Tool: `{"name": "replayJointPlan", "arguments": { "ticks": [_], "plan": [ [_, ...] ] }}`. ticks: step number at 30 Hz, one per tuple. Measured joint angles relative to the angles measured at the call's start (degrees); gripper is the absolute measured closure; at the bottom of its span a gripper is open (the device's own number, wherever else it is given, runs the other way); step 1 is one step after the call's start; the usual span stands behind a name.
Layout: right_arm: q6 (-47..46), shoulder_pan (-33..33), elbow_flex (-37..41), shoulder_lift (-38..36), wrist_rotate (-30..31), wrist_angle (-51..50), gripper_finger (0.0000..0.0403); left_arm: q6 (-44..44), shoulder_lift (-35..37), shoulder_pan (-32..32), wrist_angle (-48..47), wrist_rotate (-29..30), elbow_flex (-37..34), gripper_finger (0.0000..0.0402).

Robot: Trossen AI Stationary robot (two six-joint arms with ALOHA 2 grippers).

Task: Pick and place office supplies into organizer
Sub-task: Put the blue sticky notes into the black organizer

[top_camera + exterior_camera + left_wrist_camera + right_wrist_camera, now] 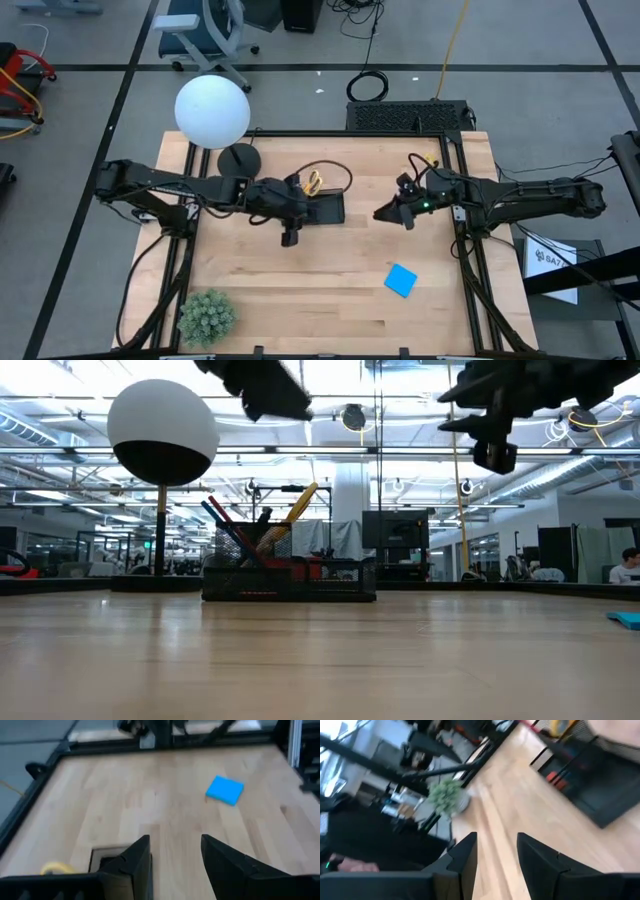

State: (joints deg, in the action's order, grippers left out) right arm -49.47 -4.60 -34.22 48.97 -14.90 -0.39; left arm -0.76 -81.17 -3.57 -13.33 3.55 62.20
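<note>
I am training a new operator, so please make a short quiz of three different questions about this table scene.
1. True or false: the blue note pad already lies inside the organizer.
2. Which gripper hangs just beside the organizer: A) left gripper B) right gripper?
3. Fill in: the yellow-handled scissors stand in the ____.

Key: 1 false, it lies on the table. 2 A. 3 organizer.

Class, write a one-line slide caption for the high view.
Both grippers, left and right, open and empty; blue note pad outside organizer.
</note>
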Motion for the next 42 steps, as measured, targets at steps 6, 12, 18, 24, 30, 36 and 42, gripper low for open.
{"name": "replayJointPlan", "arguments": {
  "ticks": [6, 12, 18, 24, 30, 36, 42],
  "plan": [
    [3.28, 2.13, -0.75, 0.02, -4.79, 3.41, 0.0273, 2.55, 1.30, 0.00, 1.27, 1.11, 0.06, 0.0231],
    [8.43, 4.93, -4.86, 0.00, -4.81, 0.43, 0.0273, 6.22, 1.27, -0.04, 1.13, 2.44, -0.07, 0.0231],
    [13.84, 8.35, -10.69, 0.63, -4.80, -15.03, 0.0273, 8.27, 1.23, -0.04, 1.21, 2.50, -0.07, 0.0231],
    [20.22, 12.49, -20.70, 5.78, -2.92, -34.81, 0.0273, 8.83, 1.23, -0.04, 1.15, 2.54, -0.07, 0.0231],
    [23.30, 17.95, -28.88, 13.98, 2.99, -47.54, 0.0273, 8.81, 1.23, -0.05, 1.01, 3.83, -0.07, 0.0231],
    [18.47, 24.28, -30.23, 22.00, 5.95, -52.92, 0.0273, 8.81, 1.23, -0.04, 0.99, 4.55, -0.07, 0.0231],
    [9.08, 31.02, -30.23, 29.02, 6.13, -53.51, 0.0273, 9.04, 1.23, -0.04, 0.97, 4.59, -0.07, 0.0231]
  ]
}}
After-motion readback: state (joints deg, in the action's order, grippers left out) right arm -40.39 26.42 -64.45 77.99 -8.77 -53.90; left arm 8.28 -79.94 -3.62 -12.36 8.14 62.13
